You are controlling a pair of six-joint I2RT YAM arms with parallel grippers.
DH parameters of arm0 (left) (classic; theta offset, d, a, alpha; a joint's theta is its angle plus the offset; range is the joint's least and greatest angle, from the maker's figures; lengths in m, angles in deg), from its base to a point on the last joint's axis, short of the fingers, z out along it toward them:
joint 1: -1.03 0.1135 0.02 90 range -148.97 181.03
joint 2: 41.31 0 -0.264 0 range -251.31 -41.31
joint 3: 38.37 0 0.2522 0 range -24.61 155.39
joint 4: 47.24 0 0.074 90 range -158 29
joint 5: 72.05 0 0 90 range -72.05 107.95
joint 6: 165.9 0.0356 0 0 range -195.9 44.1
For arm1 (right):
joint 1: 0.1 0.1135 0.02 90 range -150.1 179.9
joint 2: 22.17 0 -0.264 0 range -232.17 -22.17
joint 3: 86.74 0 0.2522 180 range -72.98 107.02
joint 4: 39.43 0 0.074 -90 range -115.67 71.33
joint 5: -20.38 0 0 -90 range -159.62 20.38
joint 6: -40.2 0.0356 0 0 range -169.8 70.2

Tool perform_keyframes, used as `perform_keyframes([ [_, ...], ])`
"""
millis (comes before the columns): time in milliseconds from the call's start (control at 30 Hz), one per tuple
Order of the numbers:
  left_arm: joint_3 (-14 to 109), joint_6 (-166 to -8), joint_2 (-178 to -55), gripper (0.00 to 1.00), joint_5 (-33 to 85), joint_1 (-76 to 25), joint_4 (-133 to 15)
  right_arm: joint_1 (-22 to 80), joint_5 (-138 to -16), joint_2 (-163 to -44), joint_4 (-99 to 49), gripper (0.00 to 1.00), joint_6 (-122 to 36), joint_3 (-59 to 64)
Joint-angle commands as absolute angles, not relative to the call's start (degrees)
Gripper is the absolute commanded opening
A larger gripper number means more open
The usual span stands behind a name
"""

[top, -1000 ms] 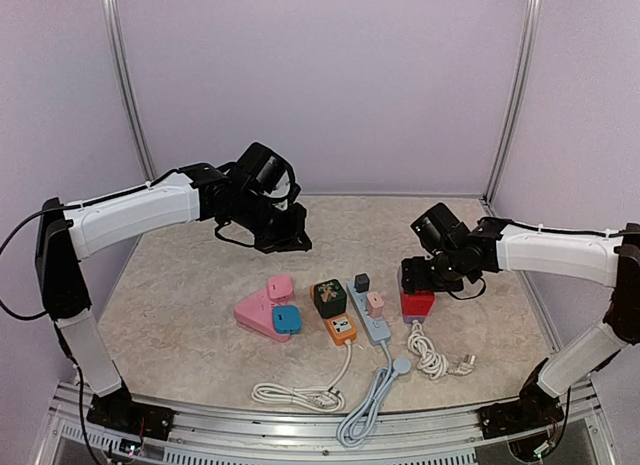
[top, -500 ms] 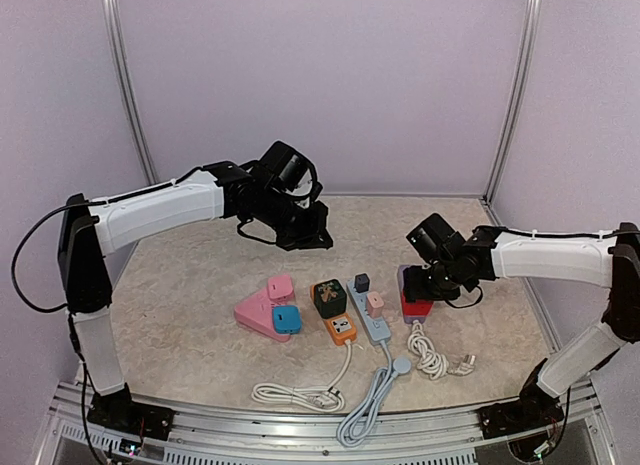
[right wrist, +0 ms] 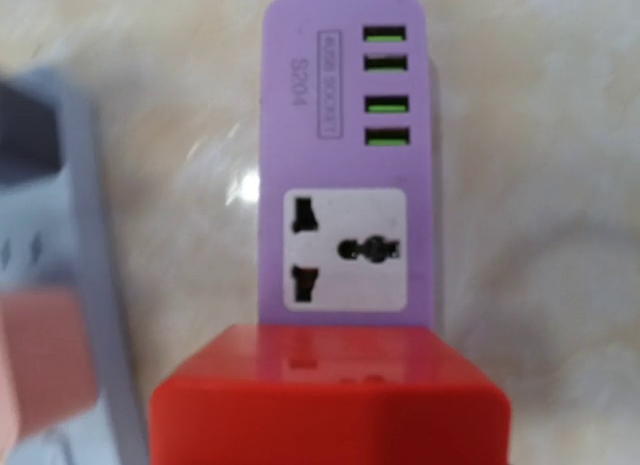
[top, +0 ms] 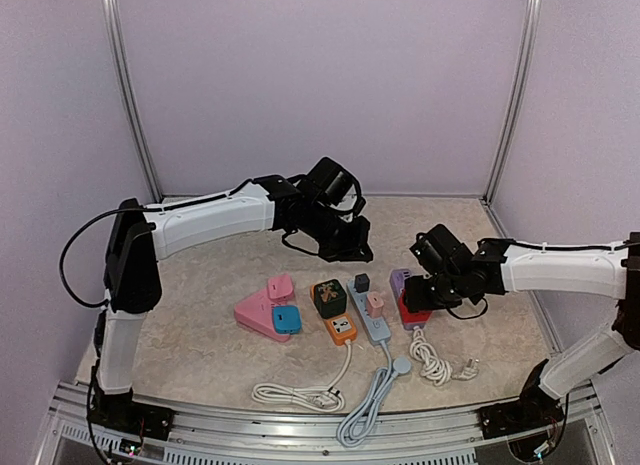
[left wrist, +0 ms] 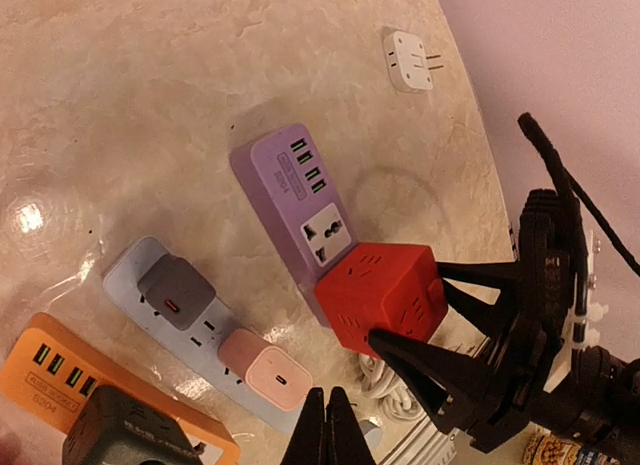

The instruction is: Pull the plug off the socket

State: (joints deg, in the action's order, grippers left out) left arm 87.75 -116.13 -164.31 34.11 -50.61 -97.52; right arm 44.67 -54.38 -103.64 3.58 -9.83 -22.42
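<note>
A red cube socket point(top: 414, 309) sits against the end of a purple socket strip point(top: 399, 278); both also show in the left wrist view, the cube point(left wrist: 385, 295) and the strip point(left wrist: 295, 200). My right gripper point(top: 428, 290) is shut on the red cube, one black finger on each side of it point(left wrist: 450, 380). In the right wrist view the cube point(right wrist: 330, 405) fills the bottom, the strip point(right wrist: 345, 135) lies beyond it, and my own fingers are hidden. My left gripper point(top: 347, 247) is shut and empty, hovering above a light blue strip point(left wrist: 130, 270) with a grey plug point(left wrist: 175, 285) and a pink plug point(left wrist: 268, 370).
An orange strip point(top: 340, 327) with a dark green cube point(top: 329, 297), a pink triangular socket point(top: 262, 313) with a blue plug point(top: 287, 319), coiled white cords point(top: 295, 393), point(top: 432, 360) and a loose white plug point(left wrist: 410, 61) lie on the table.
My left arm has swung right and forward to above the strips. My right gripper has shifted slightly back at the red cube, uncovering the purple strip.
</note>
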Motion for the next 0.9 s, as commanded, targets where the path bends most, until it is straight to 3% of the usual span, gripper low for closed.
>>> perform_keyframes([
  [0,92.48,-115.73,-169.73,0.00,36.40,-52.09,-95.69,48.82,-57.63,-100.87,9.38,0.33,-8.88,-26.36],
  [467,116.67,-111.81,-190.70,0.00,36.47,-55.73,-101.26,52.89,-58.37,-91.01,12.46,0.32,-4.18,-33.97],
  [867,119.50,-109.39,-195.24,0.00,34.21,-58.44,-103.90,53.08,-57.27,-91.23,11.90,0.32,-4.31,-35.02],
])
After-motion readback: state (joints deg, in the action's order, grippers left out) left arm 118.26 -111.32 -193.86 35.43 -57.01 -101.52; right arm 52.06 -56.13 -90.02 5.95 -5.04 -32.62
